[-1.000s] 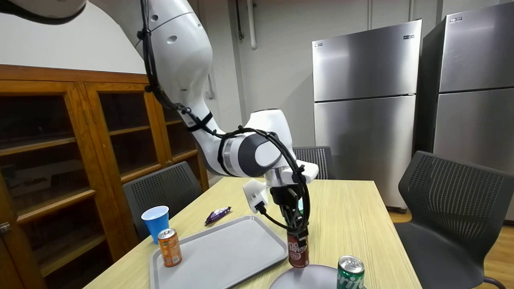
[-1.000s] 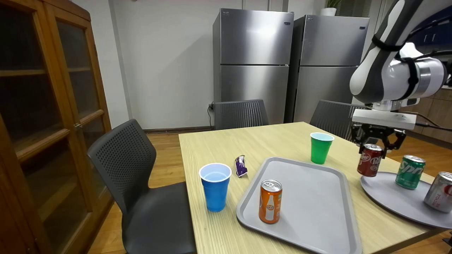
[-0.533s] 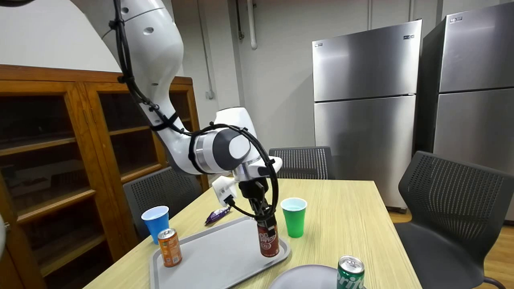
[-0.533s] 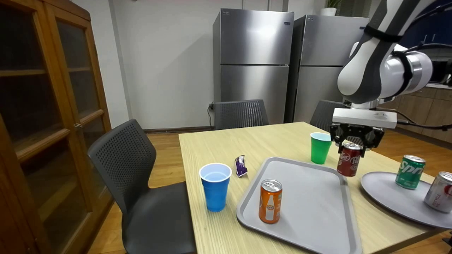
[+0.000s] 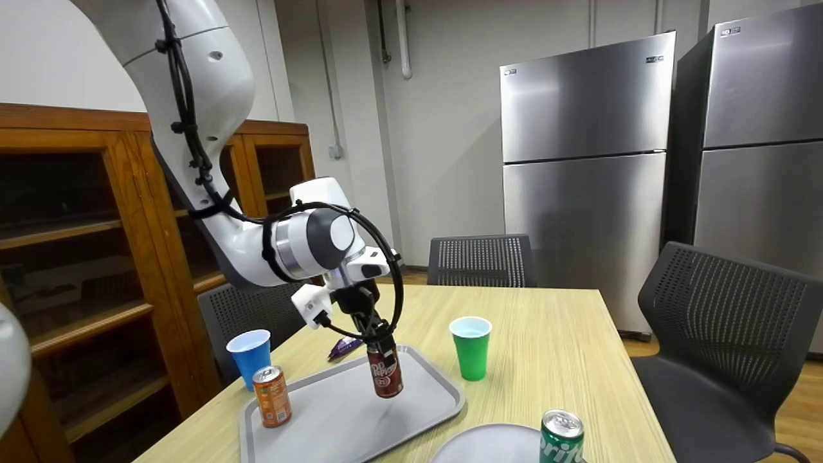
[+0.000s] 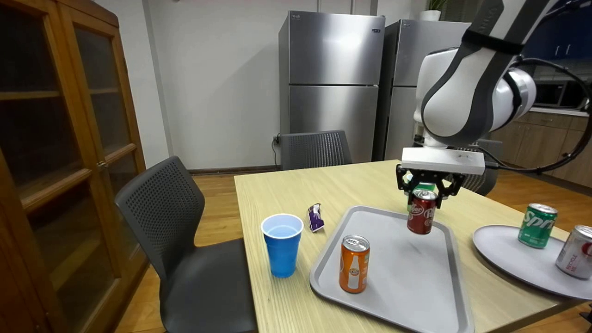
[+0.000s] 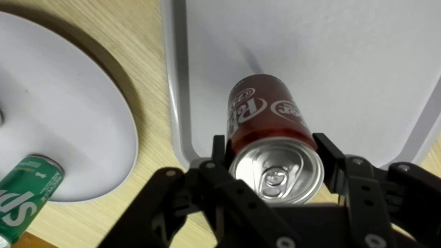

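red can (image 5: 386, 375) reads dr pepper; green can (image 6: 537, 225), sprite.

Jaws clamped about a red can (image 7: 270, 129) in the wrist view, black fingers (image 7: 329, 151) bearing on opposite sides, close to its lid (image 7: 275, 158). Lid faces the camera, pull tab (image 7: 274, 177) in place; white lettering reads inverted. Can is positioned over a grey tray (image 7: 344, 69). At the view's left, apart from the tray, a grey plate (image 7: 86, 120) rests on a wood-grain desk (image 7: 148, 62), bearing a green can (image 7: 31, 189), cut off at the edge.
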You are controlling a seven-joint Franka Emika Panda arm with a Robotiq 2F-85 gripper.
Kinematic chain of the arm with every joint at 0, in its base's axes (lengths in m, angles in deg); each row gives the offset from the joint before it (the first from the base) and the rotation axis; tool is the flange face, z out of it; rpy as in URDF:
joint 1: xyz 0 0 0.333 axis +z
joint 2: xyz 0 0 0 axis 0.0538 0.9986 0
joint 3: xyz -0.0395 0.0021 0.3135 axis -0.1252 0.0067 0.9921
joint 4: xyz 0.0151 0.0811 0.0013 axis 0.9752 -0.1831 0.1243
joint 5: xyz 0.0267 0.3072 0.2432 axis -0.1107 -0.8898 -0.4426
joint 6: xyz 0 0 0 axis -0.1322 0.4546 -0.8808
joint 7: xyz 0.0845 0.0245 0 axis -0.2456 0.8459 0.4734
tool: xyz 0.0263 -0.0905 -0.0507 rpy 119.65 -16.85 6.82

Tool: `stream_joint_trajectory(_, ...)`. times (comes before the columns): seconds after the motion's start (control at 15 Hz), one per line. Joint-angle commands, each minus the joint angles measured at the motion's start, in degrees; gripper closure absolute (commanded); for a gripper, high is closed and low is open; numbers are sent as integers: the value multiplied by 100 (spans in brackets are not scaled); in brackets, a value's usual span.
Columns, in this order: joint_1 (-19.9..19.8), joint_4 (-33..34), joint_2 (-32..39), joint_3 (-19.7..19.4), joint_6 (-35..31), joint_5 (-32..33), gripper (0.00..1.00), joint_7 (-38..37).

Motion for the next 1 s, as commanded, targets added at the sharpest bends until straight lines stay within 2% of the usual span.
stream_joint_trajectory(0.0,103,-99,-229,258,-68,235,62,-334)
stream_joint_trajectory(0.47,187,60,-92,854,-73,90,62,-424)
stream_joint_trajectory(0.93,209,197,76,1199,-71,-10,62,-423)
